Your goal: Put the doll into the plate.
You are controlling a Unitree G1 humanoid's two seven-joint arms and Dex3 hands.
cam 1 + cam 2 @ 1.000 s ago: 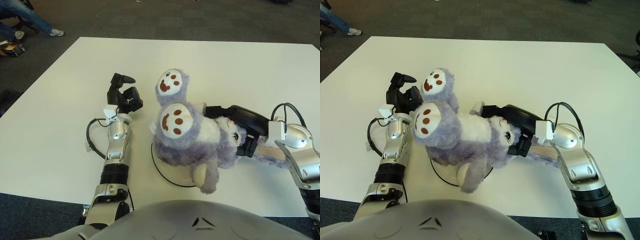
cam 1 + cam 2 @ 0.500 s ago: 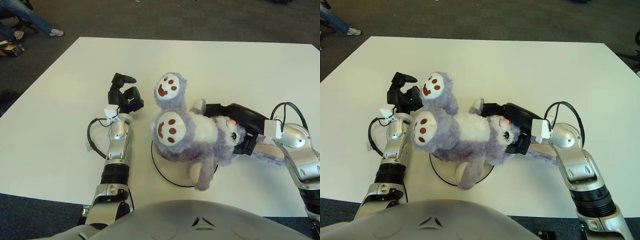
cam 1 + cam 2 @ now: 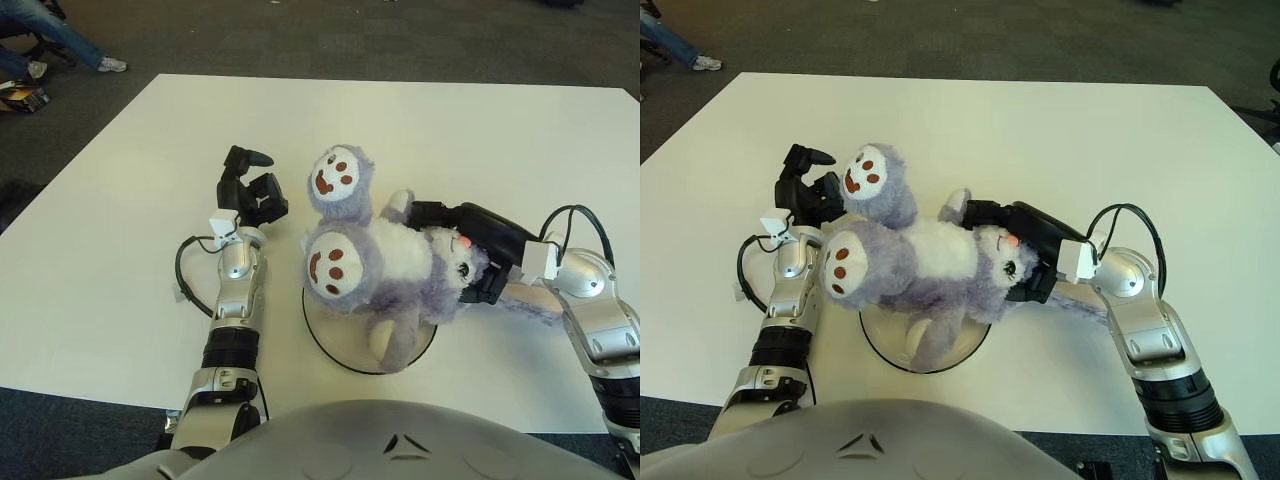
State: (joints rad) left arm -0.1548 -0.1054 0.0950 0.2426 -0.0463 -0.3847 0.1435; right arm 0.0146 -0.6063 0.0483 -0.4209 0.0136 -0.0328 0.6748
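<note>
The purple plush doll point(image 3: 395, 268) lies on its back across the round white plate point(image 3: 335, 352) — body over the plate's upper half, both brown-padded feet jutting past the rim toward 10 and 11 o'clock, head hanging off at 3 o'clock. The right hand point(image 3: 478, 258) is clamped around that head. To finish well, slide the head toward 9 o'clock so the doll's weight centres on the plate before letting go. The left hand point(image 3: 250, 191) shows beside the feet at 9 o'clock, fingers curled, holding nothing.
</note>
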